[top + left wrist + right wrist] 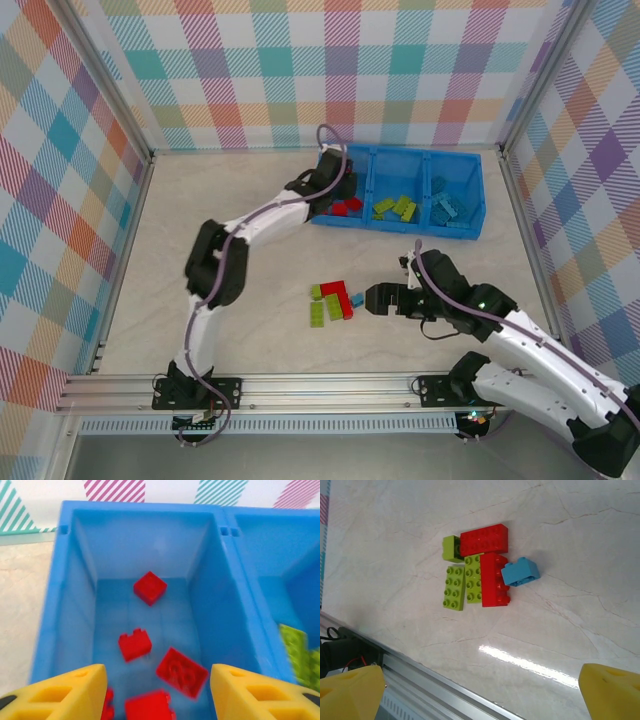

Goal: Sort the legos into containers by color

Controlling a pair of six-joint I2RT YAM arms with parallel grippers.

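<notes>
My left gripper (330, 196) hangs over the left container of the blue tray (400, 150). Its yellow fingers (75, 690) stand apart, open, with nothing between them. Below them several red legos (150, 587) lie on this container's floor, and one red lego (181, 672) looks blurred. Green legos (397, 208) lie in the middle container and light blue legos (447, 207) in the right one. On the table a small pile (332, 300) holds two red legos (484, 539), three green legos (454, 587) and one blue lego (520, 572). My right gripper (372, 298) hovers open just right of the pile.
An aluminium rail (420, 677) runs along the table's near edge, close under my right gripper (480, 695). Checked walls enclose the table on three sides. Bare tabletop (250, 260) lies left of the pile and between the pile and the tray.
</notes>
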